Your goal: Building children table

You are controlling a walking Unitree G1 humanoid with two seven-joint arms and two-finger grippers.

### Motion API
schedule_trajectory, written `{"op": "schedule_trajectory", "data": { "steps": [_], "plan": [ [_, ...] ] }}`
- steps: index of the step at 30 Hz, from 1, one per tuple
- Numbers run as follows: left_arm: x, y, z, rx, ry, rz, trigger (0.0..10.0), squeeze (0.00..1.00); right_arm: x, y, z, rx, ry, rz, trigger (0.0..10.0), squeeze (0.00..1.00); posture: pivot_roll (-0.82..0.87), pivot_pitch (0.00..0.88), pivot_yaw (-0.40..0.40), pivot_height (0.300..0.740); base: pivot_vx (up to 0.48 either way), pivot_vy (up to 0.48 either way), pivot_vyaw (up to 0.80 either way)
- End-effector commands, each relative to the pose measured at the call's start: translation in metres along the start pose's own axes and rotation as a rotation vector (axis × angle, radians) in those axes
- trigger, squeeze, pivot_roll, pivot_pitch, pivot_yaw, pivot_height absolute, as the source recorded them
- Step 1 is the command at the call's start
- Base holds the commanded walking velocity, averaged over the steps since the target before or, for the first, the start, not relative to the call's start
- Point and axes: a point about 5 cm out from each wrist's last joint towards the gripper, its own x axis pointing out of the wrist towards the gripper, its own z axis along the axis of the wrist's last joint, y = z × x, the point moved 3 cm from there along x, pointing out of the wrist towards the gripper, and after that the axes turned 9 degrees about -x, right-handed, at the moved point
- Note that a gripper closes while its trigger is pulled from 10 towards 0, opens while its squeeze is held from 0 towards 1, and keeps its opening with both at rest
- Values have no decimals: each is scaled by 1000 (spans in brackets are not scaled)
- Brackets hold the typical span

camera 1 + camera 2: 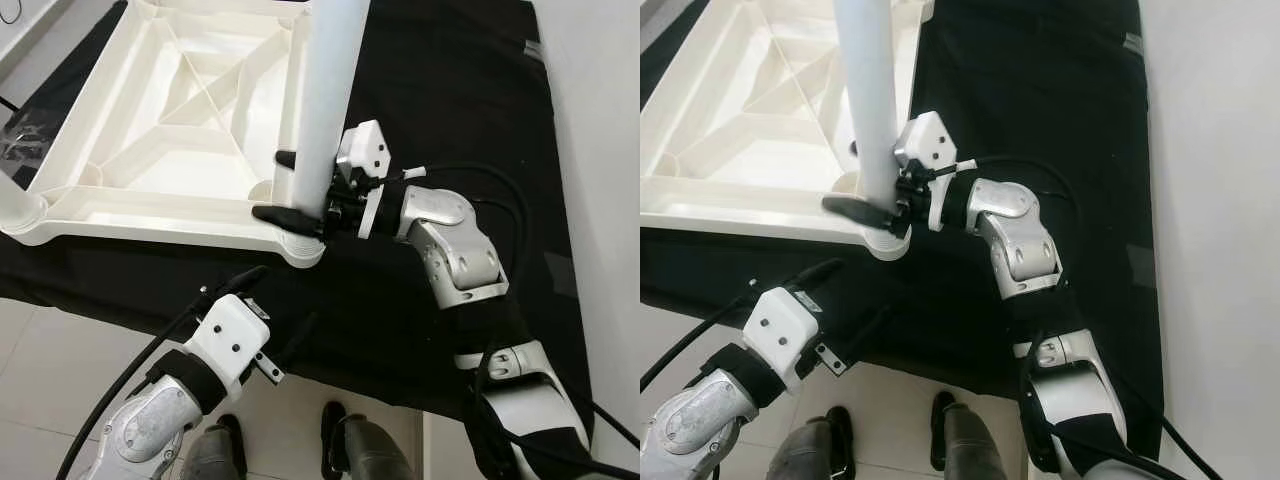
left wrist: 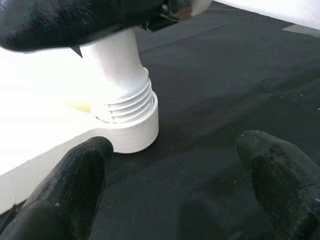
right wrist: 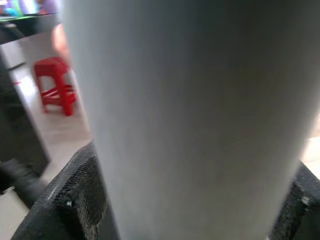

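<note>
Nearest, the left end effector (image 1: 262, 345) hangs spread wide and empty, below the corner socket (image 2: 131, 131). Beyond it, the right end effector's open fingers stand around the white plastic table leg (image 1: 327, 110), its long axis upright, threaded into the overturned white plastic tabletop (image 1: 150, 120) on black cloth (image 1: 450, 90).

the table leg (image 1: 325, 110) runs off the top edge, its upper end cut off.

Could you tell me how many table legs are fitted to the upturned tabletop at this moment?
2. One leg stands in the near corner socket, between the right claw's open fingers; another leg stands at the tabletop corner to the left. Far corners are cut off.
</note>
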Motion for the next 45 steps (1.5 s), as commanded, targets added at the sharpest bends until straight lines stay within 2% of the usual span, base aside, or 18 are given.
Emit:
{"op": "schedule_trajectory", "data": {
  "steps": [1, 2, 3, 15, 18, 21, 22, 23, 24, 25, 27, 29, 35, 36, 37, 38, 39, 45],
  "plan": [
    [-1, -2, -4, -5, 16, 1, 10000, 0, 0, 1, -1, -15, -17, 57, 2784, 0, 117, 288, -132, 740, 0, 0, 0],
    [-1, -2, -4, -5, 16, 1, 10000, 0, 0, 1, -1, -15, -17, 57, 2784, 0, 117, 288, -132, 740, 0, 0, 0],
    [-1, -1, -4, -4, 16, 1, 10000, 0, 0, 0, -1, -17, -20, 68, 0, 0, 117, 288, -132, 740, 0, 0, 0],
    [-1, -4, -5, -9, 20, -4, 10000, 0, -9, -7, -13, -8, 17, 19, 0, 0, 100, 281, -129, 740, 0, 0, 0],
    [-2, -4, -6, -14, 21, 2, 10000, 0, -26, -5, -35, 34, 141, -175, 0, 0, 86, 278, -137, 740, 0, 0, 0],
    [-3, -4, -7, -15, 22, 2, 10000, 0, -29, -4, -40, 45, 175, -227, 0, 0, 85, 277, -139, 740, 0, 0, 0],
    [-3, -5, -7, -17, 22, 2, 10000, 0, -35, -15, -47, 37, 242, -536, 0, 0, 84, 274, -144, 740, 0, 0, 0],
    [-3, -5, -7, -17, 22, 2, 10000, 0, -35, -15, -47, 37, 242, -536, 0, 0, 84, 274, -144, 740, 0, 0, 0],
    [-3, -4, -7, -18, 22, 2, 10000, 0, -37, 5, -59, 140, 297, -671, 0, 0, 89, 283, -138, 740, 0, 0, 0],
    [-3, -4, -7, -18, 22, 2, 10000, 0, -37, 5, -59, 140, 297, -671, 0, 0, 89, 283, -138, 740, 0, 0, 0],
    [-2, -4, -6, -22, 18, -3, 10000, 0, -37, 41, -74, 214, 374, -815, 0, 0, 87, 269, -118, 740, 0, 0, 0],
    [-1, -4, -5, -30, 11, -5, 10000, 0, -32, 48, -76, 223, 372, -796, 0, 0, 85, 270, -118, 740, 0, 0, 0],
    [2, -2, -1, -45, -10, 5, 10000, 0, -24, 40, -70, 220, 362, -803, 0, 0, 80, 267, -122, 740, 0, 0, 0],
    [2, -2, -3, -41, -7, 3, 10000, 0, -23, 36, -68, 204, 368, -809, 6353, 0, 77, 265, -124, 740, 0, 0, 0],
    [2, -3, -4, -36, -3, -1, 10000, 0, -19, 28, -64, 185, 374, -804, 10000, 0, 80, 266, -124, 740, 0, 0, 0],
    [2, -3, -4, -36, -3, -1, 10000, 0, -19, 28, -64, 185, 374, -804, 10000, 0, 80, 266, -124, 740, 0, 0, 0],
    [3, -3, -4, -29, -2, -3, 10000, 0, -13, 22, -56, 195, 315, -753, 10000, 1000, 80, 267, -124, 740, 0, 0, 0],
    [3, -1, -3, -26, -6, 0, 10000, 0, -1, 7, -30, 245, 144, -639, 10000, 1000, 85, 268, -123, 740, 0, 0, 0]
  ]
}}
